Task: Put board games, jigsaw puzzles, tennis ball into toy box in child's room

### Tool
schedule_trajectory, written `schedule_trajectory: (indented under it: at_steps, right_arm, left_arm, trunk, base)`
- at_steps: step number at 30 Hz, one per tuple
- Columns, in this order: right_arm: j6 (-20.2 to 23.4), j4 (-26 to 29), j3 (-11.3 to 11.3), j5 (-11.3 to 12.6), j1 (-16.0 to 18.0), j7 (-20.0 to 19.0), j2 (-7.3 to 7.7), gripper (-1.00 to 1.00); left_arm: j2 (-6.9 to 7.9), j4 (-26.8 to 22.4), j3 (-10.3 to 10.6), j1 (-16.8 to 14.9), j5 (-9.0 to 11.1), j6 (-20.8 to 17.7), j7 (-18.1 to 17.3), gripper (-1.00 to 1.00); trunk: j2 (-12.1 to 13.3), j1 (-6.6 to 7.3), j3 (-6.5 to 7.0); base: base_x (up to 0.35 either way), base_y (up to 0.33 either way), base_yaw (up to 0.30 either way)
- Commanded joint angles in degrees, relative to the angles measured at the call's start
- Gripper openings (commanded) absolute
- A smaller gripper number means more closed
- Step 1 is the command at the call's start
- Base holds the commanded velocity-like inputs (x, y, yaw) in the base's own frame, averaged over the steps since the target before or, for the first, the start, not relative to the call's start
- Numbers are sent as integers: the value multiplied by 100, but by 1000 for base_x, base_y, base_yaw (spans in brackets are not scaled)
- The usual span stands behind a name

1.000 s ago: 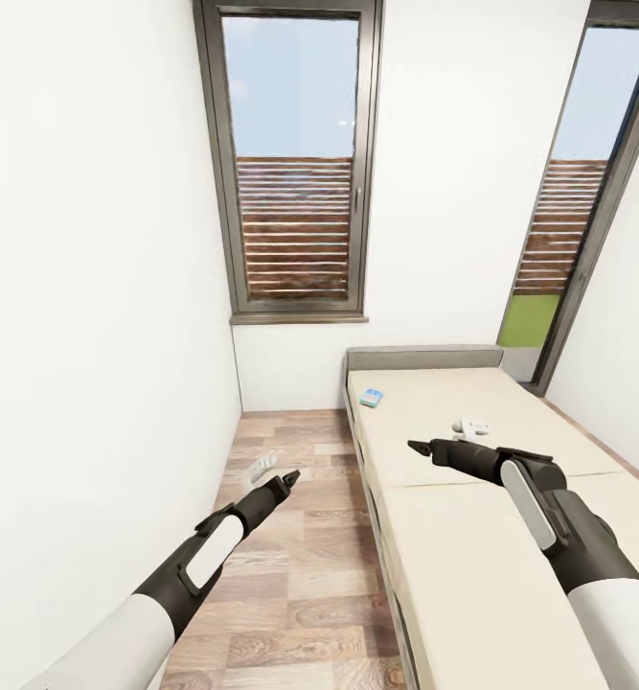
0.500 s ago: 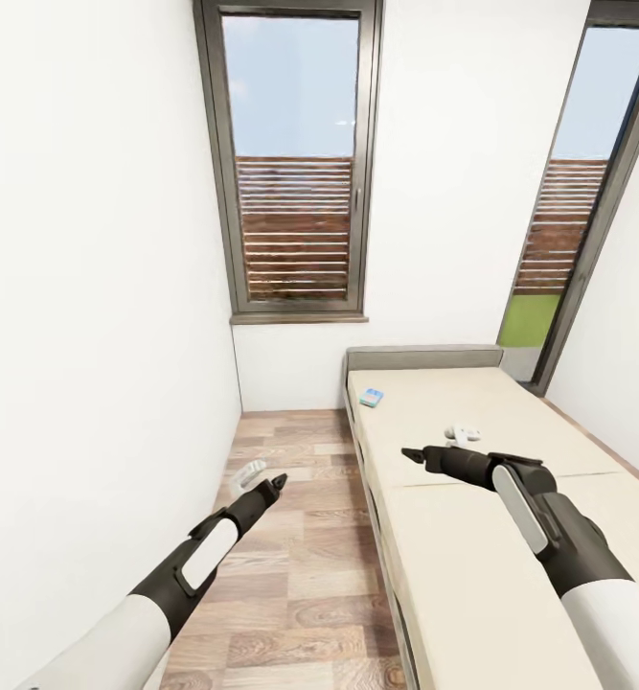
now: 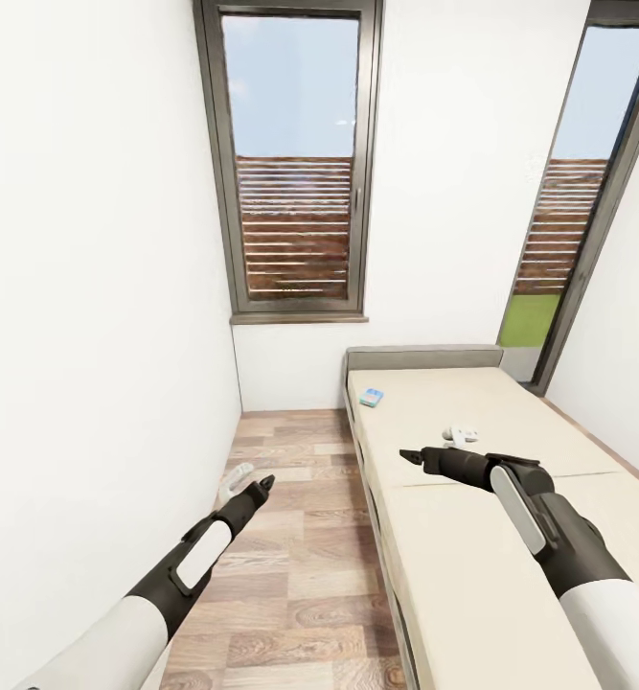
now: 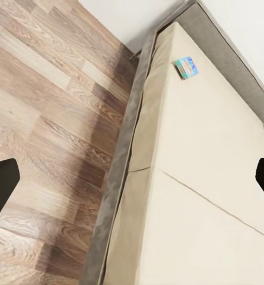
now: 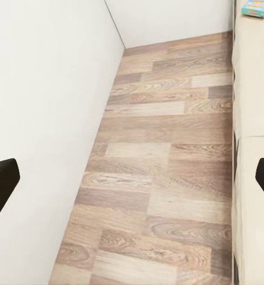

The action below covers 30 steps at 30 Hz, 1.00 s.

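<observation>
**Both arms reaching out beside the bed, nothing in hand yet**

The child's room (image 3: 99, 240) is showing white walls, two tall windows (image 3: 295, 163) and a wood-plank floor (image 3: 300, 537). The bed (image 3: 472, 537) is lying along the right side, its grey headboard against the far wall. The right arm is stretching over the mattress near the seam across its middle; the left arm is reaching over the floor by the left wall.

A small colourful flat box, likely one of the board games (image 3: 372, 397), is resting near the bed's head-end corner on the floor side. The small white shape just beyond the right gripper (image 3: 407, 456) is part of the right arm's wrist.

Both wrist views are showing dark fingertips at opposite picture edges with nothing between them, so both the right gripper and the left gripper (image 3: 262, 483) are standing wide apart and holding nothing.

The risk, as I judge it: the game is sitting close to the bed's edge, so a sideways nudge from an off-centre approach could be pushing it onto the floor.

The left wrist view is giving the clearest look at the game (image 4: 185, 66) and how near the edge it lies; the right wrist view is catching just its end (image 5: 257, 7). The head view alone is relating both arms to it.
</observation>
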<state>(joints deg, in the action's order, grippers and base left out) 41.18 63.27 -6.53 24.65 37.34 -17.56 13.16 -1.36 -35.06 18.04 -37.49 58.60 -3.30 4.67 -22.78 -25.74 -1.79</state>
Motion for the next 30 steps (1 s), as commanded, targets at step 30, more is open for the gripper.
schedule_trajectory:
  at_steps: [30]
  right_arm:
    - [22, -13, -32, 4, 10, -16, 0, 100]
  left_arm:
    - [6, 43, -544, 37, 54, 8, 60, 100]
  trunk:
    - [-14, -4, -5]
  base:
    - [0, 0, 40]
